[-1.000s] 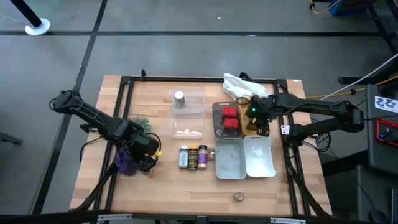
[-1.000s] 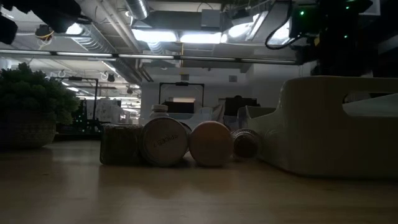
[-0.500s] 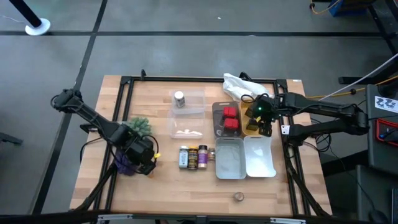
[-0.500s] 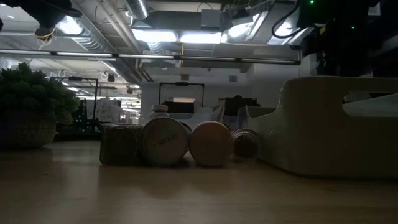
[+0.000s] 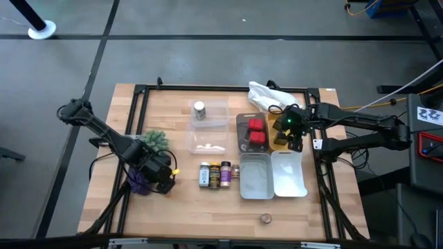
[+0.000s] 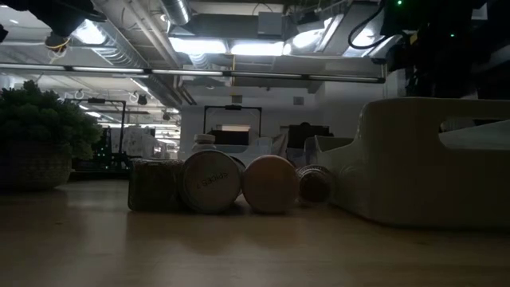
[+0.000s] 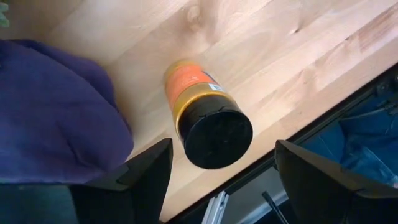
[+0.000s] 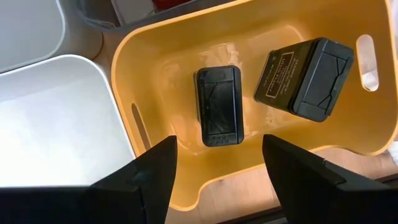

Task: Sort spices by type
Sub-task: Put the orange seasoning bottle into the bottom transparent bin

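Observation:
In the left wrist view a dark-capped jar with an orange label (image 7: 208, 112) stands on the wood beside the purple cloth lump (image 7: 56, 106). My left gripper (image 7: 227, 186) hangs open above it, one finger on either side, clear of it. My right gripper (image 8: 217, 186) hovers open over a yellow bin (image 8: 161, 56), where two dark rectangular tins (image 8: 217, 106) (image 8: 308, 78) lie on the floor. Four labelled jars (image 5: 215, 174) lie in a row at mid-table. Two red tins (image 5: 257, 131) sit in a grey bin.
Two white bins (image 5: 273, 176) stand near the right arm. Two clear containers (image 5: 208, 124) sit farther back, one holding a silver-capped jar (image 5: 199, 109). A white plastic bag (image 5: 272, 95) lies at the far right, a green plant (image 5: 156, 138) at the left, a round tin (image 5: 265, 218) near the front edge.
My left gripper has rolled about its wrist and swung slightly toward the table's left and near side, over the purple cloth's edge. That uncovers more of the green plant. It stays open.

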{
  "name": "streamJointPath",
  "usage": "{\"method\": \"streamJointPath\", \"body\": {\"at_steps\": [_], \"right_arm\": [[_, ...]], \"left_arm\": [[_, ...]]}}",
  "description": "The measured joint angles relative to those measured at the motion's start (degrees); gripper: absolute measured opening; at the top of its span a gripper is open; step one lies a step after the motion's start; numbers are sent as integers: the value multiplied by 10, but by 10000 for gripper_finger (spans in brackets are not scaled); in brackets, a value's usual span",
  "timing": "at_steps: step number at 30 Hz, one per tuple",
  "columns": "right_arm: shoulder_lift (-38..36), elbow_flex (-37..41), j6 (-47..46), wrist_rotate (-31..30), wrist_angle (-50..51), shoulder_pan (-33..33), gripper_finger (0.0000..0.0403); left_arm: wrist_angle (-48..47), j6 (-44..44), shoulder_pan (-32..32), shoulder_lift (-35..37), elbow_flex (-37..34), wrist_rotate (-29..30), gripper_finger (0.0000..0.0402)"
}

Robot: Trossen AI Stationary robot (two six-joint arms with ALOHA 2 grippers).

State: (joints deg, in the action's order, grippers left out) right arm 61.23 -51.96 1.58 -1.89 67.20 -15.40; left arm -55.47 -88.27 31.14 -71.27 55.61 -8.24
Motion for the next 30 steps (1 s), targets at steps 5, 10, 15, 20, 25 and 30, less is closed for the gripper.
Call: {"method": "streamJointPath", "body": {"at_steps": [5, 10, 15, 20, 25, 30], "right_arm": [[0, 0, 0, 0, 0, 0, 237], [0, 0, 0, 0, 1, 0, 237], [0, 0, 0, 0, 2, 0, 237], [0, 0, 0, 0, 3, 0, 237], [0, 0, 0, 0, 3, 0, 237], [0, 0, 0, 0, 3, 0, 237]], "left_arm": [[17, 30, 0, -29, 0, 1, 266], [21, 32, 0, -43, 0, 0, 266], [21, 29, 2, -46, 0, 1, 266], [22, 29, 11, -60, 0, 4, 266], [22, 43, 21, -84, 0, 4, 266], [22, 56, 23, -96, 0, 8, 266]]}}
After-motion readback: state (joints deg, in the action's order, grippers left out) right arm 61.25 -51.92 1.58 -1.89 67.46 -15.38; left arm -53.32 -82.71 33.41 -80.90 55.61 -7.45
